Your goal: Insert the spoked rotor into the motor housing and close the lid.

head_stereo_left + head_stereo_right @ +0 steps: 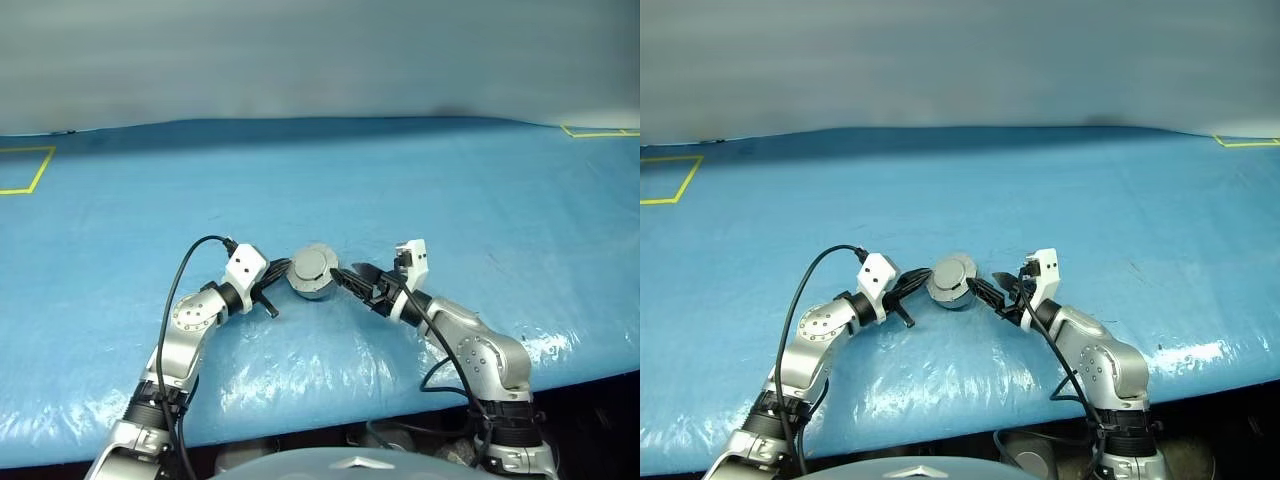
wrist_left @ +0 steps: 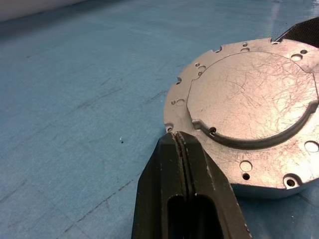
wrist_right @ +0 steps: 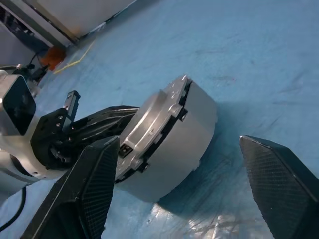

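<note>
1. The lid is seen on the housing, plain face up, apparently not fully seated.
2. The rotor is judged already inside.
3. The left gripper, pressed shut, touches the lid's edge.
4. The right gripper is spread wide, empty.
5. All rests on the blue counter.

Setting: robot test bench or laboratory workspace. Evidence: wide worktop covered in a crinkled blue plastic sheet; yellow tape corner markings on the sheet, one far to the left of the round silver metal motor assembly and another far to its right at the back edge; plain grey wall behind the worktop; an orange object and cables beyond the worktop's edge.
</note>
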`<move>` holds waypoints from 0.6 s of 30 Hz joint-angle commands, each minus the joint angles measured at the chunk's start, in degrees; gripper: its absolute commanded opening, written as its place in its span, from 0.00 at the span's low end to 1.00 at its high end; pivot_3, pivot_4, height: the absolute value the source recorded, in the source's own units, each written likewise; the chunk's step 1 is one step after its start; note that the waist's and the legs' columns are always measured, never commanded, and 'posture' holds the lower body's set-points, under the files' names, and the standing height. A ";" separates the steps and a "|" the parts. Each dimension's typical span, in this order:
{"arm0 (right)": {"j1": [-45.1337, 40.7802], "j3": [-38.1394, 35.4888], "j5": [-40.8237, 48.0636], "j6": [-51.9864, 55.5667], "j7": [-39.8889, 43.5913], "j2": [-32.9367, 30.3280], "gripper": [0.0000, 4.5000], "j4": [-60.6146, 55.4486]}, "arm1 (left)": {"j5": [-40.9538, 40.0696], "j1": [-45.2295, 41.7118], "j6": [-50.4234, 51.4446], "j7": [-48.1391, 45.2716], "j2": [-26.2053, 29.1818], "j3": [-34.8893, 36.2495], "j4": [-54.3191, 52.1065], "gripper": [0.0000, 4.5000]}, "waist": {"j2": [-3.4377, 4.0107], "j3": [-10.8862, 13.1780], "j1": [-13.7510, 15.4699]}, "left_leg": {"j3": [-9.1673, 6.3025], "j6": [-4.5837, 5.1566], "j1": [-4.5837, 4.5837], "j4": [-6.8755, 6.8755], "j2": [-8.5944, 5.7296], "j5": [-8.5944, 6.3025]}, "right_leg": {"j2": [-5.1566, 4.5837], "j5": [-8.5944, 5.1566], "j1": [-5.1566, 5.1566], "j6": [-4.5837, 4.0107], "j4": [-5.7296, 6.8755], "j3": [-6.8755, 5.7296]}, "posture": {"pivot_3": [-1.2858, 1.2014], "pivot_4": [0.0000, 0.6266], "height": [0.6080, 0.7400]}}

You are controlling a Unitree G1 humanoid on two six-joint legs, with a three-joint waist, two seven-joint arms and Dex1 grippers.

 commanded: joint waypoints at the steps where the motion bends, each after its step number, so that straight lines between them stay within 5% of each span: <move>1: 0.42 -0.15 5.21 2.98 0.29 1.75 0.89 -1.09 | 0.75 0.76 0.80 -1.50 0.55 -1.71 -0.04 0.00 | 0.00 0.00 0.05 | 0.00 0.01 0.00 0.00 0.00 0.00 | 0.00 0.00 0.00 0.00 0.00 0.00 | 0.52 0.24 1.00; 8: -0.52 0.47 4.96 2.70 -1.46 3.58 0.89 1.65 | 1.13 0.45 0.90 -1.64 0.87 -1.83 0.23 0.00 | 0.00 0.00 0.15 | 0.01 0.02 0.00 0.01 -0.03 -0.01 | 0.00 0.00 0.01 0.04 0.00 0.02 | 0.52 0.24 1.00; 15: -0.60 2.25 2.75 -1.12 -1.18 4.28 0.39 2.81 | 1.56 1.10 1.03 -1.41 0.91 -2.22 -0.12 0.00 | 0.01 0.00 0.17 | 0.01 0.01 0.00 0.01 -0.03 -0.01 | 0.03 0.00 0.01 0.09 0.01 0.03 | 0.52 0.24 1.00; 18: -1.12 2.61 2.83 -1.62 -1.44 4.82 0.26 3.07 | 1.54 1.10 1.16 -1.23 0.96 -2.04 0.10 0.00 | 0.01 0.00 0.20 | 0.00 0.02 0.00 0.03 -0.06 0.00 | 0.03 0.03 0.03 0.14 0.01 0.07 | 0.52 0.24 1.00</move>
